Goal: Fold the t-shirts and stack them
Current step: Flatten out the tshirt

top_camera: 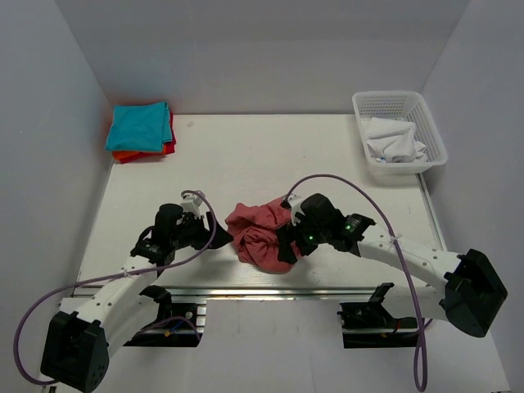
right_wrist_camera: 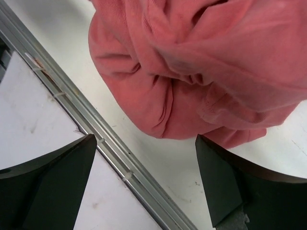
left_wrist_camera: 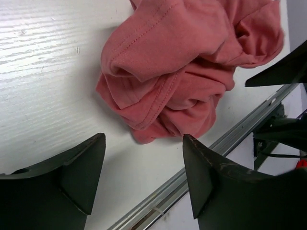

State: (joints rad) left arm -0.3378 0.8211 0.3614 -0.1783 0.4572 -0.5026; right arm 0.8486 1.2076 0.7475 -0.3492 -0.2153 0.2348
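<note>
Salmon-red t-shirt (top_camera: 255, 232) crumpled | just ahead of both jaws | left jaws wide, empty | right jaws wide, empty

Crumpled t-shirt (top_camera: 258, 236): plain dusty salmon-red with matching stitching. Folded stack: teal shirt (top_camera: 141, 125) on top, bright red shirt (top_camera: 169, 146) and orange shirt (top_camera: 123, 155) showing as edges beneath. Basket (top_camera: 393, 104): white lattice, holding white cloth (top_camera: 395, 139). Table (top_camera: 246, 155): white. Cables (top_camera: 327, 176): purple.
</note>
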